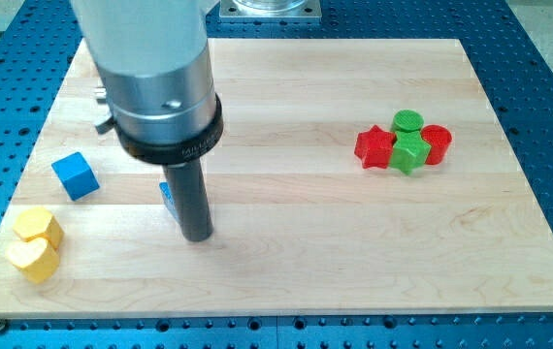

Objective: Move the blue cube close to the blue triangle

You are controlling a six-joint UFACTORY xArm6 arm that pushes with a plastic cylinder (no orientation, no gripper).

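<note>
The blue cube sits on the wooden board at the view's left. A second blue block, the blue triangle, is mostly hidden behind my rod, with only a sliver showing at the rod's left side. My tip rests on the board just right of and below that sliver, touching or nearly touching it. The cube lies well to the left of my tip, a gap apart from the triangle.
Two yellow blocks sit at the bottom left corner. A cluster of a red star, two green blocks and a red cylinder sits at the right. The arm's grey body covers the upper left.
</note>
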